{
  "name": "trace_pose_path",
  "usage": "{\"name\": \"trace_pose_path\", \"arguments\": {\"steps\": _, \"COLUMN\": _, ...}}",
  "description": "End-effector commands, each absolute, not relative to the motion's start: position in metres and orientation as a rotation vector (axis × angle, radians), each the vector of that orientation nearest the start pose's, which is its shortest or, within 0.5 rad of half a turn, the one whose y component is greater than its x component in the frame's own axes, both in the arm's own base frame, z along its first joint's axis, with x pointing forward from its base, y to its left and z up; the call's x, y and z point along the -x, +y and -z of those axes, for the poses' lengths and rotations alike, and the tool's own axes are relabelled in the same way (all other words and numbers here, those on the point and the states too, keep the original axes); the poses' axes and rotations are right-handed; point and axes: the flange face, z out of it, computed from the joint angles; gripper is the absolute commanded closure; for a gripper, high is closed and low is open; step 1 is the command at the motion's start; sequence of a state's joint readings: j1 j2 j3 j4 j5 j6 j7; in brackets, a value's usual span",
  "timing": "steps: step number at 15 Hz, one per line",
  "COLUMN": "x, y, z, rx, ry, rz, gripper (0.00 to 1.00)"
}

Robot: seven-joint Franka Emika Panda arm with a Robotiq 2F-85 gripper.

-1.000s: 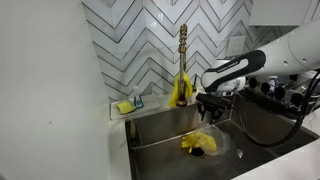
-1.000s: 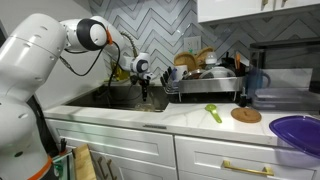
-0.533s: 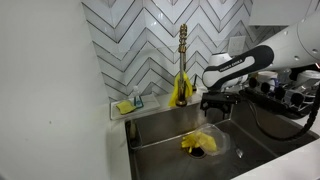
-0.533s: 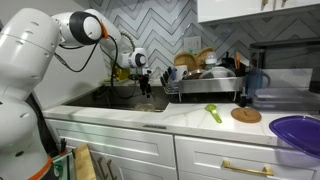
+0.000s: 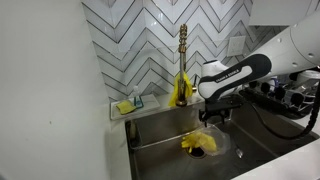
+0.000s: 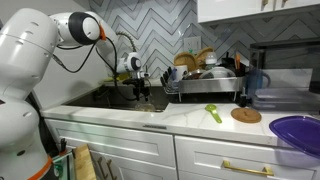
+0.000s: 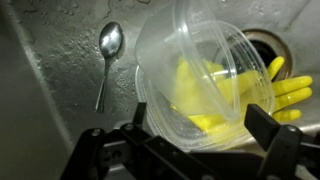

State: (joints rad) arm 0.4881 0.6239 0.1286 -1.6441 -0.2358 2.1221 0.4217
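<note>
My gripper (image 7: 205,135) hangs open over the steel sink (image 7: 50,90), its two black fingers wide apart. Below them a clear plastic container (image 7: 190,60) lies tilted on a yellow rubber glove (image 7: 285,92) by the drain. Neither finger touches the container. A metal spoon (image 7: 108,50) lies on the sink floor beside the container. In an exterior view the gripper (image 5: 215,112) is just above the glove (image 5: 197,143). In an exterior view the gripper (image 6: 143,92) sits low over the basin, whose inside is hidden.
A brass faucet (image 5: 183,50) with yellow gloves (image 5: 180,92) draped on it stands behind the sink. A yellow sponge (image 5: 124,107) sits at the back corner. The counter carries a dish rack (image 6: 205,80), a green utensil (image 6: 214,112), a round trivet (image 6: 245,115) and a purple bowl (image 6: 297,132).
The jaws have opened wide. The arm has shifted a little along the sink and the gripper sits at about the same height over the glove.
</note>
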Motion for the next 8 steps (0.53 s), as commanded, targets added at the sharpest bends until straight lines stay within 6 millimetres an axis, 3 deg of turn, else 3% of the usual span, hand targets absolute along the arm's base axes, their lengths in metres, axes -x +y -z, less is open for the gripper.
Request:
{"name": "trace_pose_path", "arguments": {"steps": 1, "x": -0.546, "y": 0.371, "z": -0.229, "rx": 3.261, "ry": -0.84, "rz": -0.14, "gripper": 0.0}}
{"name": "trace_pose_path", "arguments": {"steps": 3, "x": -0.544, "y": 0.371, "z": -0.222, "rx": 3.232, "ry": -1.012, "rz": -0.155, "gripper": 0.0}}
{"name": "trace_pose_path", "arguments": {"steps": 4, "x": -0.544, "y": 0.37, "z": -0.217, "rx": 3.212, "ry": -1.059, "rz": -0.164, "gripper": 0.18}}
{"name": "trace_pose_path", "arguments": {"steps": 8, "x": -0.545, "y": 0.362, "z": -0.204, "rx": 3.159, "ry": -1.127, "rz": -0.184, "gripper": 0.5}}
